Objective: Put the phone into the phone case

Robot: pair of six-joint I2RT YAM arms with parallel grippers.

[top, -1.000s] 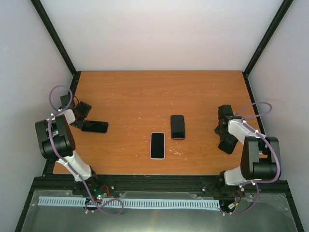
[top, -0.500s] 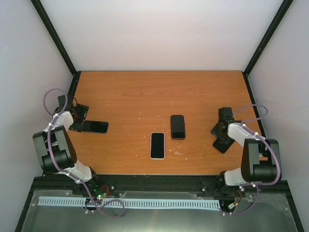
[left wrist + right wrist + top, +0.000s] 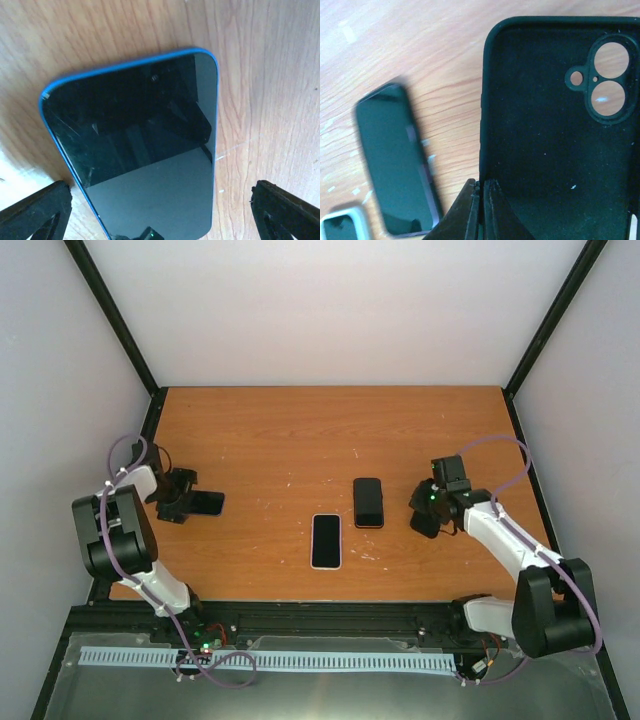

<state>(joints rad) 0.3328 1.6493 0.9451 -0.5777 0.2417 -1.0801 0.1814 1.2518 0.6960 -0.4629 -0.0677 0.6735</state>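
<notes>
Two grippers in view, one phone case, three phones.

Right gripper [image 3: 481, 186]: jaws fully closed, pinching one long edge of the black phone case [image 3: 545, 145]. The case is held clear of the table [image 3: 280, 430], its hollow inner side turned to the wrist camera. The double camera cut-out sits at the end farthest from the fingers. Wood grain shows through both round openings. From above, this gripper hangs over the right half of the table, just right of the dark phone [image 3: 368, 502] and apart from it.

Left gripper [image 3: 160, 214]: jaws spread wide, nothing held. Its two fingers [image 3: 35, 212] stand either side of the near end of the blue-edged phone [image 3: 140, 150]. The pads do not touch the phone's sides. That phone lies flat and screen up near the left edge of the table, long side running across it, screen dark and reflective.

Remaining items: the dark phone lies flat near the table's centre, screen up, long side running front to back. A white-edged phone [image 3: 326, 540] lies flat just to its left and nearer the arm bases, parallel to it and not touching it. Both are well apart from the blue-edged phone.
</notes>
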